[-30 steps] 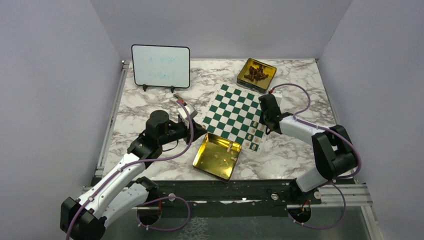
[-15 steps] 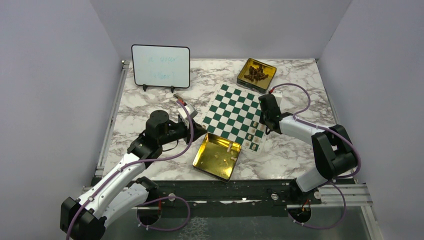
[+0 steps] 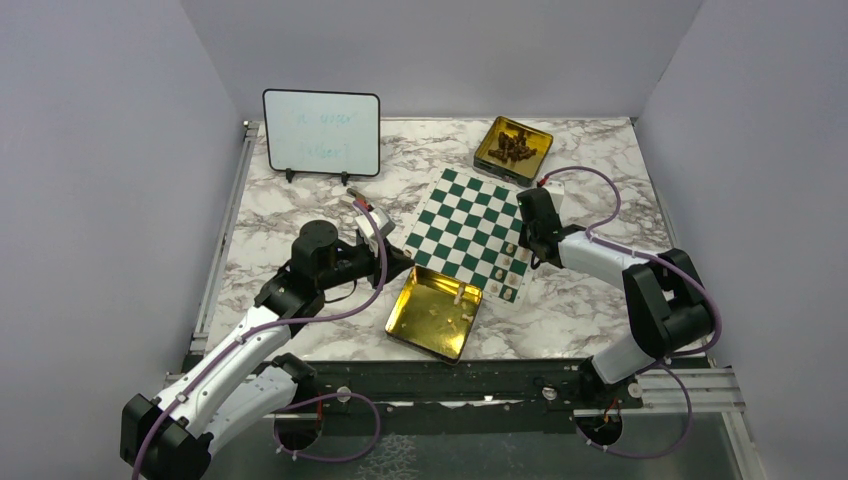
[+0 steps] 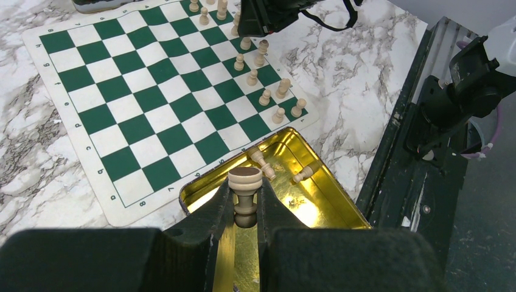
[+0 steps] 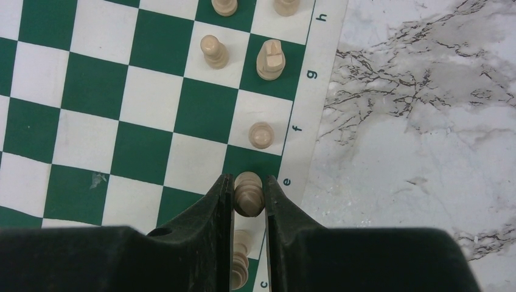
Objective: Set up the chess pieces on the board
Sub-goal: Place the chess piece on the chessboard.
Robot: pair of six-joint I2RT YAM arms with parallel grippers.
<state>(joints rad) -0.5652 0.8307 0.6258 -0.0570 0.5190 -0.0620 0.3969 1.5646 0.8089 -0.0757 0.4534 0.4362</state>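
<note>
The green-and-white board [image 3: 465, 225] lies mid-table, with cream chess pieces [image 4: 266, 97] lined along its right edge. My left gripper [image 4: 245, 193] is shut on a cream piece [image 4: 244, 182], held base-outward above the near gold tin [image 4: 316, 207]. That gripper [image 3: 400, 262] sits just left of the board's near corner. Two loose pieces [image 4: 260, 161] lie in the tin. Over the board's edge by the letter e, my right gripper [image 5: 249, 182] is shut on another cream piece [image 5: 248, 193]. Standing pieces [image 5: 261, 134] lie just ahead of it, and one more [image 5: 240, 261] shows between the fingers.
A black-framed whiteboard [image 3: 321, 133] stands at the back left. A second gold tin [image 3: 513, 147] holding dark pieces sits behind the board. The near gold tin [image 3: 432, 312] touches the board's front corner. A black rail [image 3: 450, 380] runs along the table's front edge.
</note>
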